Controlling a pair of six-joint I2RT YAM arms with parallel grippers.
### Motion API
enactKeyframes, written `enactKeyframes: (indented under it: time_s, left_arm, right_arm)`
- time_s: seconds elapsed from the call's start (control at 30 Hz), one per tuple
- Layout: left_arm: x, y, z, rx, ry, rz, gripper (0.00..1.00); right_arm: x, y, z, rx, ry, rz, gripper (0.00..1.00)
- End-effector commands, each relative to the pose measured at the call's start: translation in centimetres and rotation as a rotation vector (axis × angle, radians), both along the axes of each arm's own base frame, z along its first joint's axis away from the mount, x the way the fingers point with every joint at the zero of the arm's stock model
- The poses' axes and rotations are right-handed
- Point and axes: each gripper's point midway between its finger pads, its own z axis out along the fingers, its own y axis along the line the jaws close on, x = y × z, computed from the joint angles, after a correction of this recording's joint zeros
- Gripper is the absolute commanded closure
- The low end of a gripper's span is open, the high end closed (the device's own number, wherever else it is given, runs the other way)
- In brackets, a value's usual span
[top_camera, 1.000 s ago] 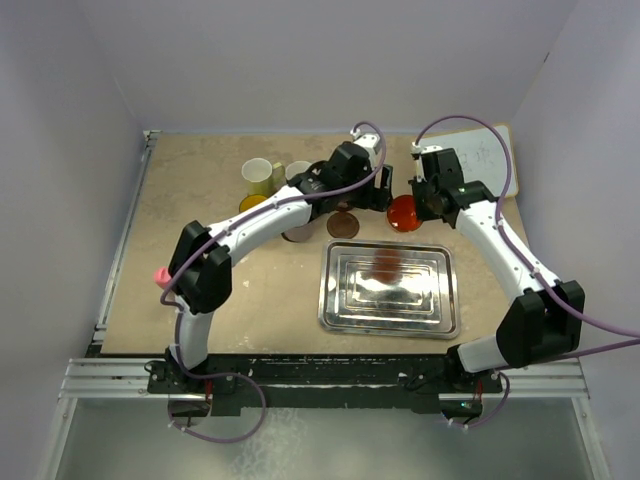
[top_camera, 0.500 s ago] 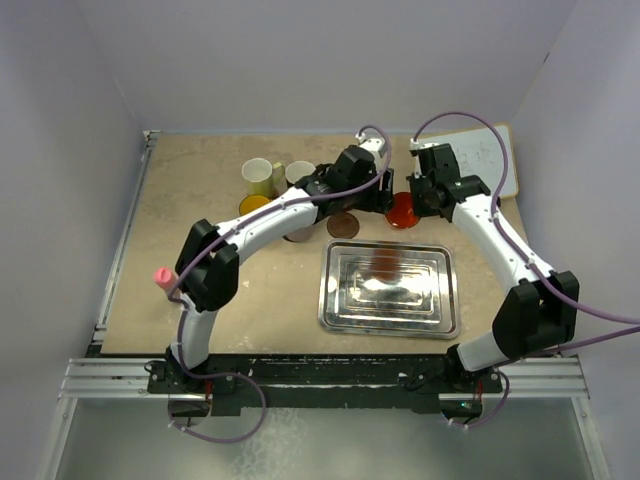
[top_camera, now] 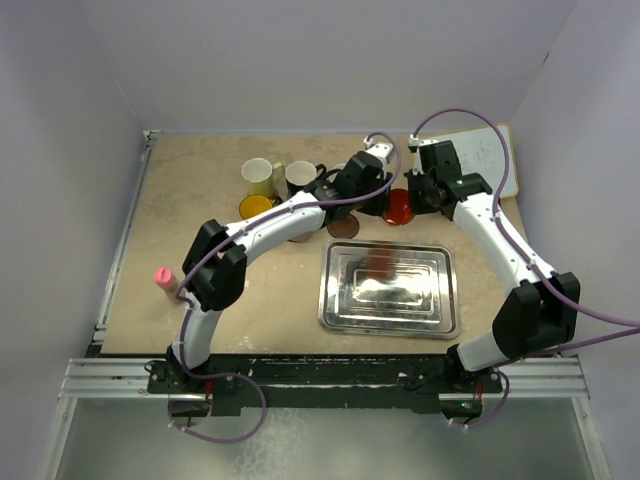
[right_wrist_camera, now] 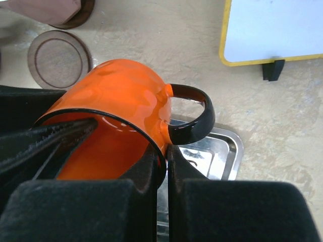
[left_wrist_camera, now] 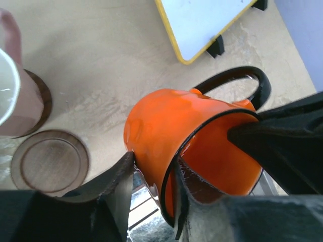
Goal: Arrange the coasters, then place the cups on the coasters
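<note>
Two arms meet at the far middle of the surface [top_camera: 190,200]. The left arm bows rightward and the right arm angles inward from the right edge. Right pincer [right_wrist_camera: 166,151] clamped on the rim of the orange-red mug [top_camera: 399,207], beside the handle. Mug tilted above the far edge of the steel tray [top_camera: 325,290]. Left pincer [left_wrist_camera: 151,164] straddles the opposite rim, one finger inside, one outside. It is closing, not pinching yet.

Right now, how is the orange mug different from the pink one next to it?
The orange mug is tilted, its rim pinched by the right gripper; the pink mug stands free on a dark brown coaster. The orange mug is glossy orange-red with a black handle and rim edge; the pink mug is pale, with a matching pink handle. Both are handled mugs.
</note>
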Motion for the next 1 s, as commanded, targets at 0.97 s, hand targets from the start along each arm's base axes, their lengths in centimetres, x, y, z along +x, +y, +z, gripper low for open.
enactKeyframes:
  time_s: [0.97]
  left_arm:
    - [5.4, 5.8, 5.6, 0.057, -0.215, 0.111, 0.97]
  right_arm:
    - [-1.9, 4.5, 3.0, 0.227, -0.002, 0.272, 0.61]
